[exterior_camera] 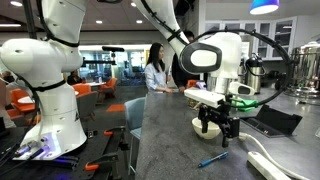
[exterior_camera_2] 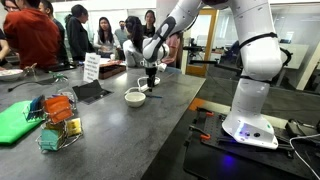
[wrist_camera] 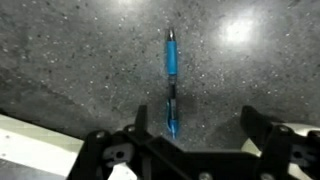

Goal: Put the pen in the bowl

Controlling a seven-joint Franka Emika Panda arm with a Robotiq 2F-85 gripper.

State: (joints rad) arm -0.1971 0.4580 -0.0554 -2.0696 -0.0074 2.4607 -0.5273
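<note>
The blue pen (wrist_camera: 171,62) lies on the dark speckled counter, pointing away from me in the wrist view. Its near end reaches down between my fingers, close to the left one. In an exterior view the pen (exterior_camera: 212,159) lies on the counter in front of the gripper. My gripper (wrist_camera: 197,125) is open and empty, hovering just above the counter (exterior_camera: 216,122). The small white bowl (exterior_camera_2: 134,96) stands on the counter right beside the gripper (exterior_camera_2: 150,82). The bowl shows partly at the wrist view's lower right.
A long white power strip (exterior_camera: 268,166) lies near the pen and shows at the wrist view's lower left (wrist_camera: 30,140). A wire basket of coloured packets (exterior_camera_2: 56,125), a green pad (exterior_camera_2: 12,120), a dark tablet (exterior_camera_2: 90,91) and a sign (exterior_camera_2: 92,66) stand on the counter. People stand behind it.
</note>
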